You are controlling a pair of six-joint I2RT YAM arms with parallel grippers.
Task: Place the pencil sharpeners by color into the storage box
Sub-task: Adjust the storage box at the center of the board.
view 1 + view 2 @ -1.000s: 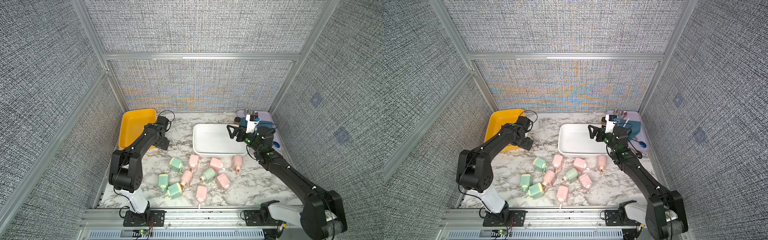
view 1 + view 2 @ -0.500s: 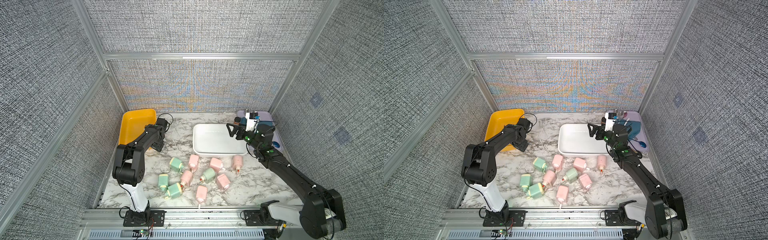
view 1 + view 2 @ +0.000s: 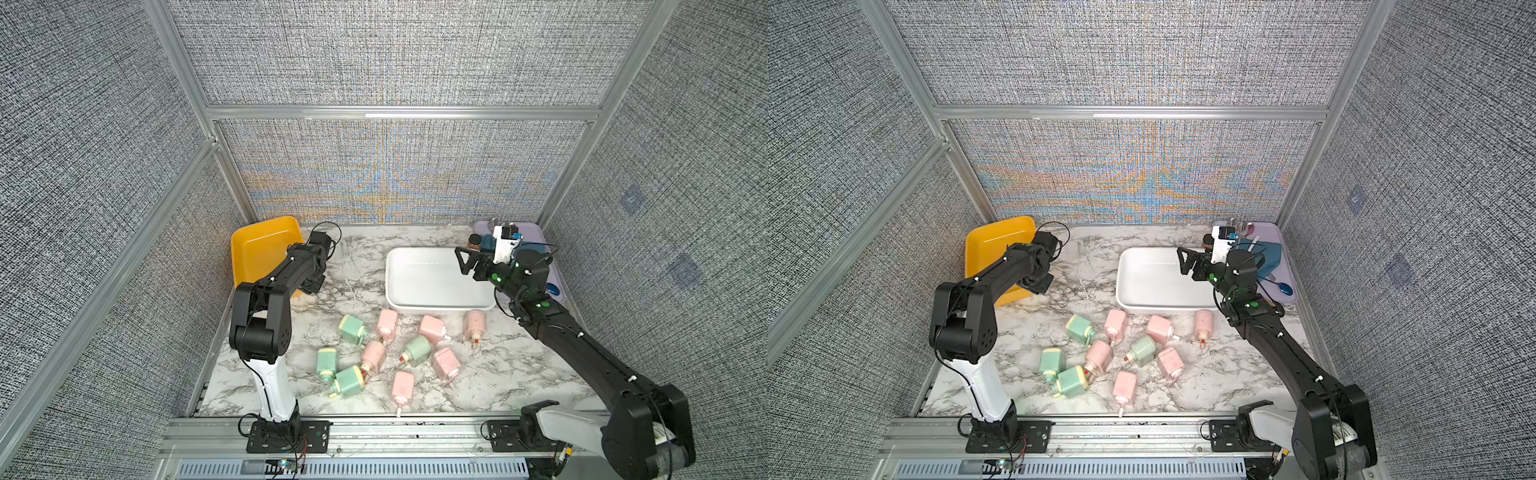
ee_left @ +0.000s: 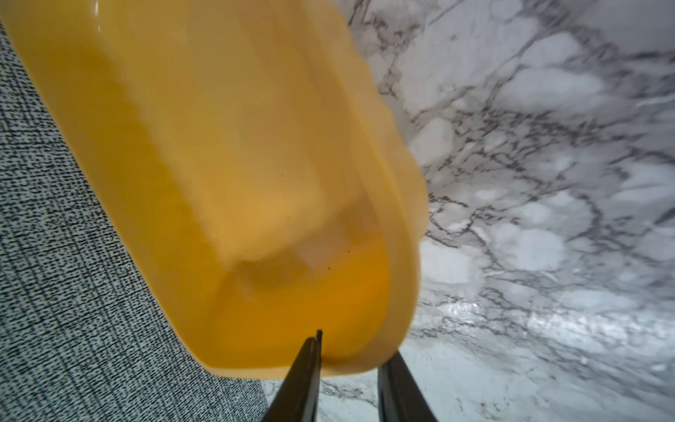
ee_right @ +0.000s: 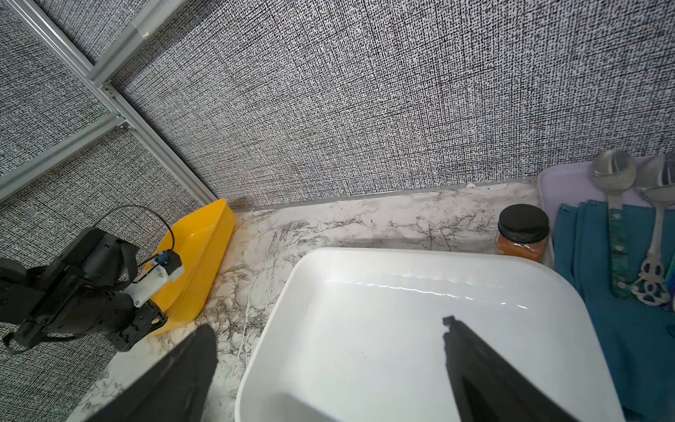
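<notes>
Left pincer (image 4: 356,347) pinching rim of yellow plastic tray (image 3: 259,245), frame left, likely to reposition it; right pincer (image 3: 461,261) spread above white rectangular tray (image 3: 428,278); pink and mint plastic pencil sharpeners (image 3: 432,328) scattered unsorted on desk (image 3: 519,374), lower centre

Cannot see the fingertips of the left gripper (image 3: 311,286) in both top views: buried under its own wrist at the table's 10 o'clock, with the near corner of the yellow tray (image 3: 257,249). Cannot make out much of the spice jar (image 3: 474,240) at 1 o'clock behind the right gripper (image 3: 463,262), nor read the tiny spoons (image 3: 1241,227) beside it. Find the tray blurred in the left wrist view, the fingers (image 4: 303,380) clipped by the frame edge. Lose part of the white tub (image 5: 347,329) and blue cloth (image 5: 628,329) past the right wrist view's edge.
</notes>
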